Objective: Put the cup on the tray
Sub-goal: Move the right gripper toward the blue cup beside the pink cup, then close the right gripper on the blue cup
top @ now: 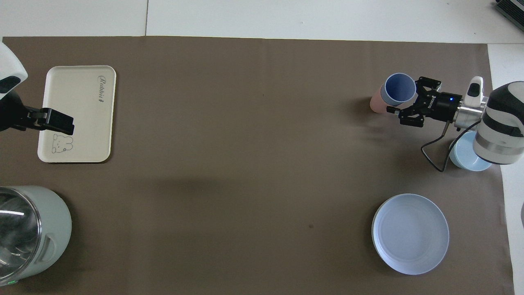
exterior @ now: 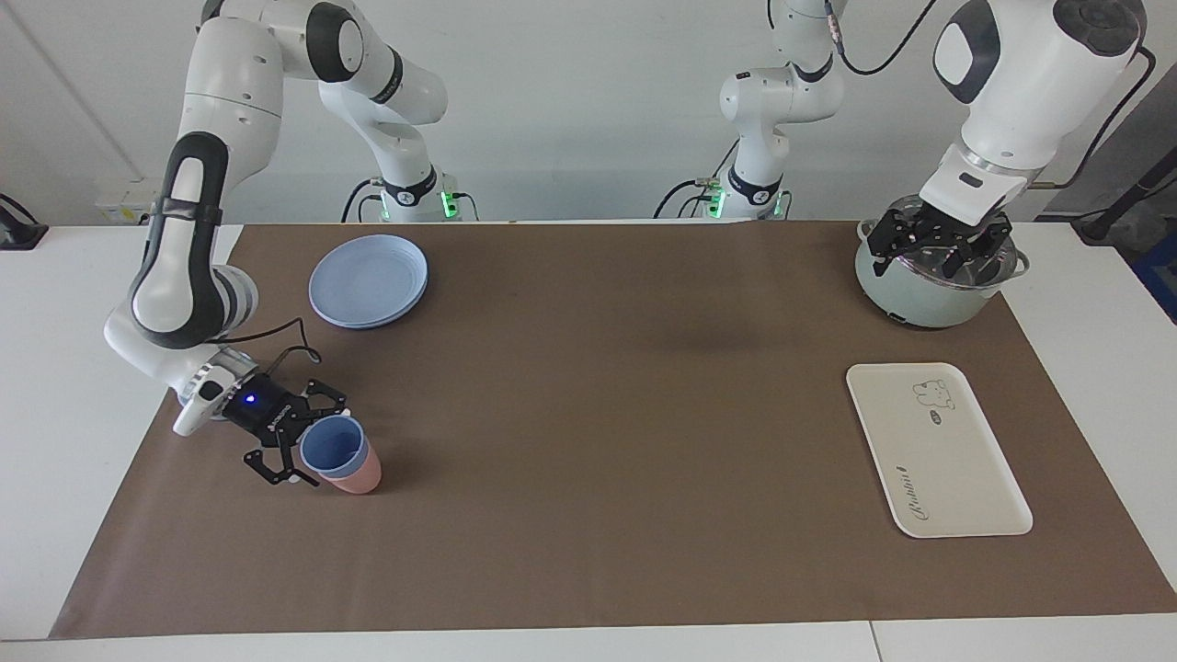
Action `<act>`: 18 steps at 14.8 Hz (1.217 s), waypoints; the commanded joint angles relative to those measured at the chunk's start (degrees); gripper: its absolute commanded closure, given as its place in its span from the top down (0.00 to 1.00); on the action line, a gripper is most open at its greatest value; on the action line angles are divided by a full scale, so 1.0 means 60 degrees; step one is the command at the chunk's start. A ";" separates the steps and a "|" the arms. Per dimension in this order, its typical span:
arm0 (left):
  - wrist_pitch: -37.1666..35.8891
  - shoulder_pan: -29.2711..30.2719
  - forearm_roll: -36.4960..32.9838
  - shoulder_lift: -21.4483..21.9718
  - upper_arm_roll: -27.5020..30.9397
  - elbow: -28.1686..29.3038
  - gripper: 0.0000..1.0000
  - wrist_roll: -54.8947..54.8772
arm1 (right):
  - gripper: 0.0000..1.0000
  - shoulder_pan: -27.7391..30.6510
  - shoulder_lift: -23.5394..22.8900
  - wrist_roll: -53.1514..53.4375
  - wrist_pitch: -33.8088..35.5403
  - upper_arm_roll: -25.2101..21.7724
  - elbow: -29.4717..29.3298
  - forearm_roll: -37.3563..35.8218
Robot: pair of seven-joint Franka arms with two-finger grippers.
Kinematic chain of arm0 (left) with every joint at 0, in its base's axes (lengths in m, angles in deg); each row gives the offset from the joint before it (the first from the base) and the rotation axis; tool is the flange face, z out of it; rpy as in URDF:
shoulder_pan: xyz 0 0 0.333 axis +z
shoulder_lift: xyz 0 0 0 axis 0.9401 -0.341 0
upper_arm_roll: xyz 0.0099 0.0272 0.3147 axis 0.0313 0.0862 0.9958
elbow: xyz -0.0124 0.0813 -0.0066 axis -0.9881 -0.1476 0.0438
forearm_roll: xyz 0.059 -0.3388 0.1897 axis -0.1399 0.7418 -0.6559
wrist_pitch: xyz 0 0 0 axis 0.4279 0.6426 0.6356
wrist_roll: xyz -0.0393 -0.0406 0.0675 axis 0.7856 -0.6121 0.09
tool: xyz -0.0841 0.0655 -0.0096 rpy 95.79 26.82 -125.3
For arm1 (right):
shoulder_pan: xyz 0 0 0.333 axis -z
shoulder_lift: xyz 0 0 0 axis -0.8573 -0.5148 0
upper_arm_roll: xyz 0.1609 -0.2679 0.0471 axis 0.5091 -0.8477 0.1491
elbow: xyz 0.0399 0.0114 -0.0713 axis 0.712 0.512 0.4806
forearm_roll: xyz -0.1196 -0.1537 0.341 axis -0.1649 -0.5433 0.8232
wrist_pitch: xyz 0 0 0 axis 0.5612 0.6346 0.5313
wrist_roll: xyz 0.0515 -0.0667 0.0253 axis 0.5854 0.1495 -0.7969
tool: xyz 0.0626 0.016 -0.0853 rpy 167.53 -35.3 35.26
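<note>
Currently listing: right gripper [exterior: 301, 439], released, is straddling the periwinkle cup [exterior: 333, 450] nested in the salmon-pink cup [exterior: 358, 473] at the mat's nine o'clock, risking lifting both together; left gripper [exterior: 938, 250], released, is waiting over the tray beside the pot.

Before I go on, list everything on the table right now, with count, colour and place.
Periwinkle-blue plastic cup: 1, nested in the pink cup, right arm's end.
Salmon-pink plastic cup: 1, under it.
Cream-white rectangular tray: 1, left arm's end.
Round blue plates: a stack, count unclear, nearer the robots than the cups.
Light-blue bowl: 1, partly under the right arm.
Pale-green pot: 1, nearer the robots than the tray.
Brown mat: 1.
Right gripper: open, at the blue cup's rim.
Left gripper: open, over the tray, waiting.
</note>
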 commanded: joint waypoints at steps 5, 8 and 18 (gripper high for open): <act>0.0191 0.0051 -0.0164 0.0313 0.0015 0.0375 1.00 -0.0140 | 1.00 -0.0159 -0.0172 -0.0245 -0.0289 0.0040 -0.0049 0.0354; 0.0221 0.0066 -0.0164 0.0313 0.0015 0.0346 1.00 -0.0155 | 1.00 -0.0189 -0.0172 -0.0260 -0.0377 0.0040 -0.0005 0.0354; 0.0572 -0.0052 -0.0164 0.0299 0.0015 0.0375 1.00 -0.0053 | 0.00 -0.0395 -0.0172 -0.0495 -0.0669 0.0040 0.0068 0.0676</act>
